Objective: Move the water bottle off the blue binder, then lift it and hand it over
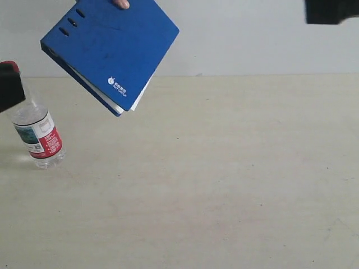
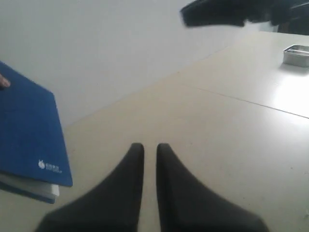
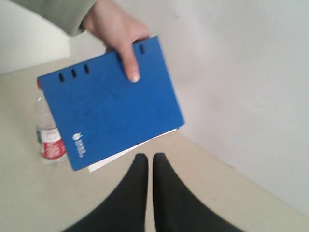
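This looks like a bare robot test bench in a lab or office room. A wide beige table with 1 seam stretches ahead of the left claw. A plain pale wall rises beyond it, and 1 small metal tin sits well ahead of the claw.

One bottle, one binder, one hand, one tin.

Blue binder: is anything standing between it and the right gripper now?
Nothing visible does. In the right wrist view open air separates the right gripper from the blue binder, held aloft by a person's hand at its holed edge. The water bottle stands on the table, off to one side.
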Robot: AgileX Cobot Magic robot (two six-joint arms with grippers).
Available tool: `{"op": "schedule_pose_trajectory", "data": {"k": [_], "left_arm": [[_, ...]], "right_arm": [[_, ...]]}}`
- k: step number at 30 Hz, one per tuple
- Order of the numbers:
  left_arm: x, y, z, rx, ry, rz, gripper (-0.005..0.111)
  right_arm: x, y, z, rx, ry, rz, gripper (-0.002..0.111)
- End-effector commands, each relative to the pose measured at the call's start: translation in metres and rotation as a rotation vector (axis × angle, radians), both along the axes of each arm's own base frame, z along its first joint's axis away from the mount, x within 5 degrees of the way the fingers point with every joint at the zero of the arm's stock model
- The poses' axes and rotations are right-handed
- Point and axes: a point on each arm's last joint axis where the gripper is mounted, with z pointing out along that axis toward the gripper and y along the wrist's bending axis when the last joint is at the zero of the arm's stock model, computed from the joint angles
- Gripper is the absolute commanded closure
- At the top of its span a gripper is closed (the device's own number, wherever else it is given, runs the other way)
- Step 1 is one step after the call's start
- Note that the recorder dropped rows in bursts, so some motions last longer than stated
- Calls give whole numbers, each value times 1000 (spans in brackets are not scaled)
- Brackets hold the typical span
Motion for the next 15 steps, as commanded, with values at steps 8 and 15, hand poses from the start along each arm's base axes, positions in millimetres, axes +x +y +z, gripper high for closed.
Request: {"op": "schedule_pose_trajectory", "data": {"k": [8,15], "left_arm": [[-9,5,-5,-53,86,9,102],[-19,35,-15,-213,-71,245,102]], "right_arm": [[-103,-64,-30,290,-287,-233,108],[-137,-83,-64,406,-378,-280,108]]}}
